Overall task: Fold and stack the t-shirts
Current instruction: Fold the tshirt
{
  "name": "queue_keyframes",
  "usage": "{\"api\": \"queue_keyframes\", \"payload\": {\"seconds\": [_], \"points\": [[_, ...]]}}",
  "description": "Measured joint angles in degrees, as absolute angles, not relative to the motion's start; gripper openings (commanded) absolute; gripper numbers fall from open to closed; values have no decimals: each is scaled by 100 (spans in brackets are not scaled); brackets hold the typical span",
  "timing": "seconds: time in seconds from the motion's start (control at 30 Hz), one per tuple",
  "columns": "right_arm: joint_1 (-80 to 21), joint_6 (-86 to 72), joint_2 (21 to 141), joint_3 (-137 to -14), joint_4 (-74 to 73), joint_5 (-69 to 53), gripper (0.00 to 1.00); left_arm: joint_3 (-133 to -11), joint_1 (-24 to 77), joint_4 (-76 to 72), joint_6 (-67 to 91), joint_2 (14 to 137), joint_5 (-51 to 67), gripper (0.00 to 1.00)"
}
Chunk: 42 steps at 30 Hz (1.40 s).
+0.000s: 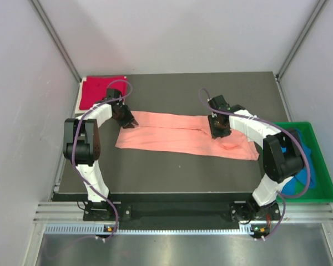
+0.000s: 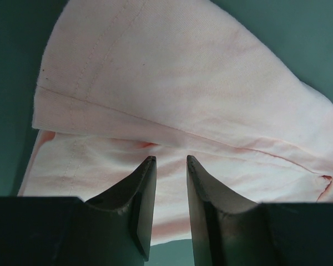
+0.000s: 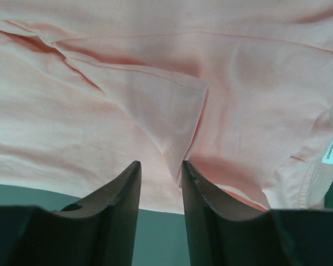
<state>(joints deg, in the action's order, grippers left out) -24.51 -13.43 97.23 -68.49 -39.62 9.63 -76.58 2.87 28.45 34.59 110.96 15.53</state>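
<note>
While the left gripper (image 1: 129,123) and right gripper (image 1: 219,133) gape empty, the salmon-pink t-shirt (image 1: 177,137) lies folded into a long strip. Bare table (image 1: 172,173) borders it.

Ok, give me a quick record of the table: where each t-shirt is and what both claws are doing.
pink t-shirt: folded into a long strip, flat across mid-table
red t-shirt: folded, far left corner
blue t-shirt: bunched in the green tray, right side
left claw: open, at the strip's left end
right claw: open, over the strip's right part
stack: not begun, shirts lie apart
</note>
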Motion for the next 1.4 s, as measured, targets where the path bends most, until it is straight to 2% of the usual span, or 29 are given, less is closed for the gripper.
{"api": "queue_keyframes", "payload": {"seconds": [0.17, 0.53, 0.8, 1.0, 1.2, 1.4], "points": [[-2364, -891, 9721, -6858, -3876, 775, 45, -7572, 325, 2808, 3450, 11096, 1566, 34], [-1675, -38, 9968, -7244, -3568, -10, 50, -7518, 346, 2829, 3312, 10890, 2292, 34], [-1581, 261, 10565, -7328, -3505, -486, 48, -7520, 349, 2869, 3155, 10578, 2414, 34], [-1594, 220, 10584, -7312, -3457, -987, 47, -7520, 349, 2871, 3159, 10578, 2421, 34], [-2014, -298, 9697, -6589, -3105, -1540, 45, -7511, 349, 2856, 3203, 10578, 2449, 33], [-2578, -897, 8768, -6099, -3122, -1678, 38, -7422, 357, 2801, 3249, 10578, 2467, 34]]}}
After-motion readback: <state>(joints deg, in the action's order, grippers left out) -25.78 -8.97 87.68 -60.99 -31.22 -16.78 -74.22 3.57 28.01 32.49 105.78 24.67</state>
